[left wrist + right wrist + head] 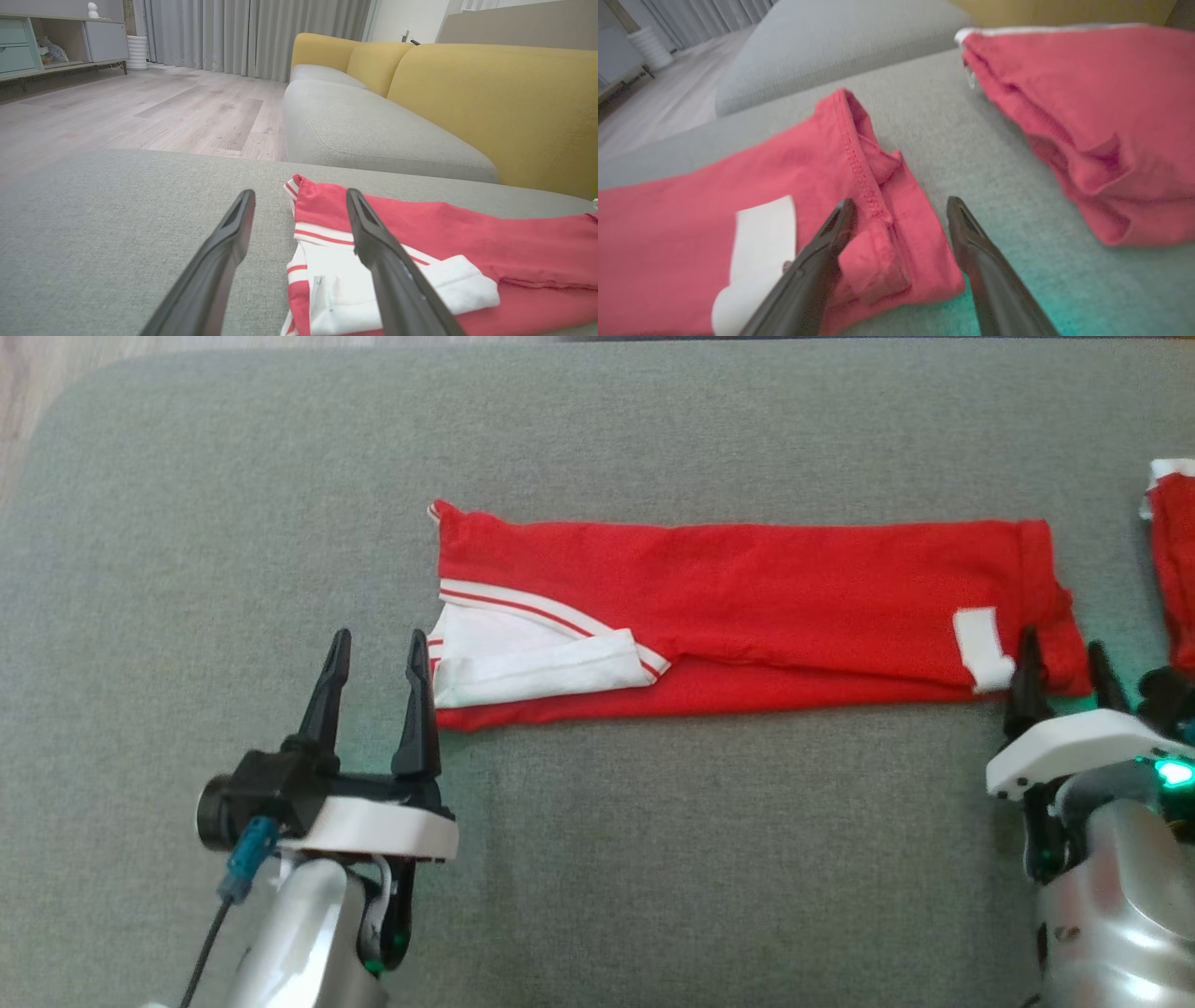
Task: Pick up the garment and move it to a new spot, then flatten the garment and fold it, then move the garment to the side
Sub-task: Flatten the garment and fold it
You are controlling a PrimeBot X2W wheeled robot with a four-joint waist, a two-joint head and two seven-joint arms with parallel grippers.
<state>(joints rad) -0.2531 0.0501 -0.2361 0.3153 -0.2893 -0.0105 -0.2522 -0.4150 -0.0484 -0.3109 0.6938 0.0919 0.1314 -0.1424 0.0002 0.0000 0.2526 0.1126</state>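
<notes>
My left gripper (pixel 379 639) and right gripper (pixel 1062 644) stand open, empty. The folded red garment (pixel 747 607) has its collar end beside my left fingers and its hem corner between my right ones. Risk: the left could close on bare cushion (pixel 233 523) (its gap misses the cloth), skewing the fold.

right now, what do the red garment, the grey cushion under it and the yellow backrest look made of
Red garment: soft matte knit, probably cotton jersey; it creases and its hem shows stitching. Grey cushion: woven upholstery fabric, matte, with a fine flecked weave. Yellow backrest: seemingly similar padded fabric, matte; fibre unclear.
</notes>
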